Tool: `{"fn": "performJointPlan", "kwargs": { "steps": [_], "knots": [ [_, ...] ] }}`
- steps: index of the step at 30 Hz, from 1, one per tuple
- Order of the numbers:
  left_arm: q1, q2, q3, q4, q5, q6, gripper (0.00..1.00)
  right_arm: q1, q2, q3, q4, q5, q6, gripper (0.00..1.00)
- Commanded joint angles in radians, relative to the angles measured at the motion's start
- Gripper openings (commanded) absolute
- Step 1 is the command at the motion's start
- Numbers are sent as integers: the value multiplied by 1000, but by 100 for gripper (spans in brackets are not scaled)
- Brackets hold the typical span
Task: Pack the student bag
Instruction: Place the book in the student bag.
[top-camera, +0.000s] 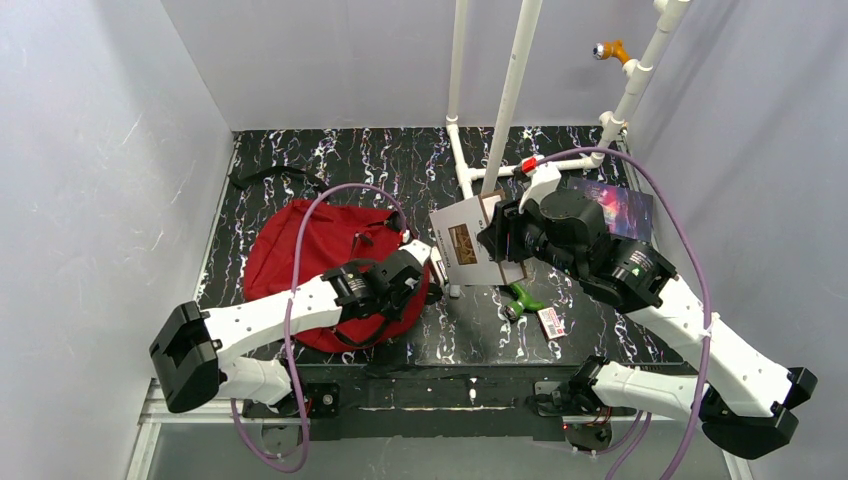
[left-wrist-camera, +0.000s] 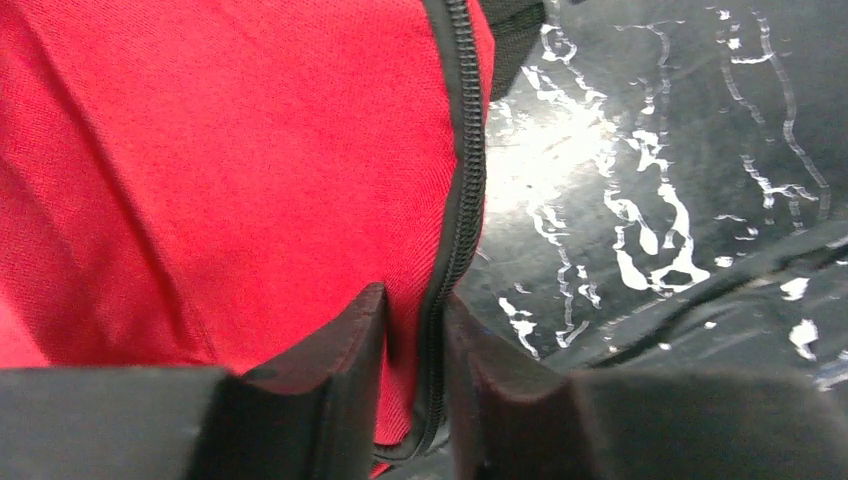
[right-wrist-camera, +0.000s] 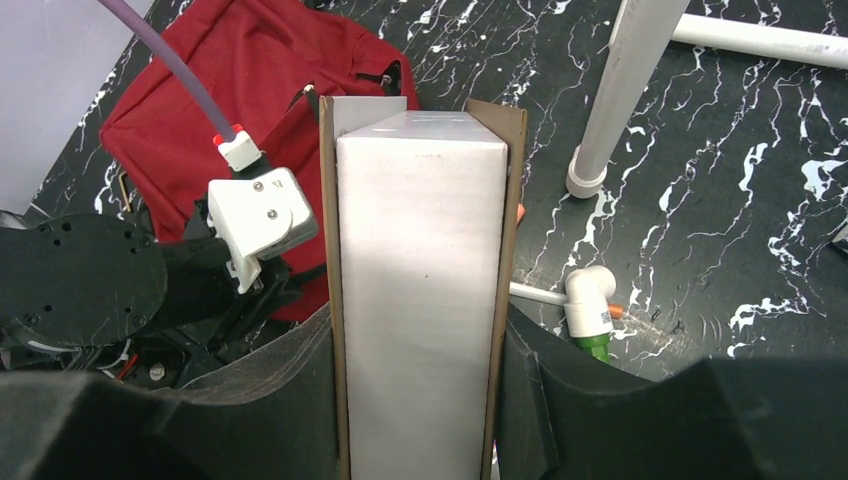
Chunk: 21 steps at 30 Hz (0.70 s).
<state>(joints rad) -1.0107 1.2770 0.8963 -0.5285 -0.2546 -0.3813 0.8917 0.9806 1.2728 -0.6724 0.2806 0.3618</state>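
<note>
Where the desk (top-camera: 400, 160) runs leftward lies one red student bag (top-camera: 300, 250), and the left tool (left-wrist-camera: 415, 315) is pinched on its black zipper edge at the right rim. One book (right-wrist-camera: 418, 200) stands edge-up, clamped in the right tool (right-wrist-camera: 415, 345) over open desk just right of the bag. One green-ended tube (top-camera: 520, 298) and one small card (top-camera: 551, 322) lie nearby. The bag's inside cannot be seen.
</note>
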Motion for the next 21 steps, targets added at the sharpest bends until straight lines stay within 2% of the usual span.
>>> {"fn": "performJointPlan", "kwargs": {
  "steps": [1, 4, 7, 11, 13, 16, 20, 21],
  "knots": [
    [4, -37, 25, -70, -173, 32, 17, 0, -1, 3, 50, -36, 9, 18],
    [4, -99, 33, -93, -258, 41, 1, 0, 4, 18, 49, -80, 47, 18],
    [4, -192, 42, -87, -355, 34, 0, 0, 19, 31, 50, -125, 88, 18],
    [4, -326, -5, 37, -409, 76, 0, 0, 33, 7, 132, -255, 150, 17],
    [3, -368, -19, 111, -339, 130, 0, 0, 36, -8, 167, -309, 169, 17],
    [5, -376, 6, 127, -213, 144, 0, -1, 55, 5, 133, -299, 153, 16],
    [43, -322, 53, 122, 25, 83, 0, -1, 79, 40, 49, -217, 120, 14],
    [51, -301, 81, 93, 23, 42, 0, -2, 83, 45, 39, -214, 120, 14]
  ]
}}
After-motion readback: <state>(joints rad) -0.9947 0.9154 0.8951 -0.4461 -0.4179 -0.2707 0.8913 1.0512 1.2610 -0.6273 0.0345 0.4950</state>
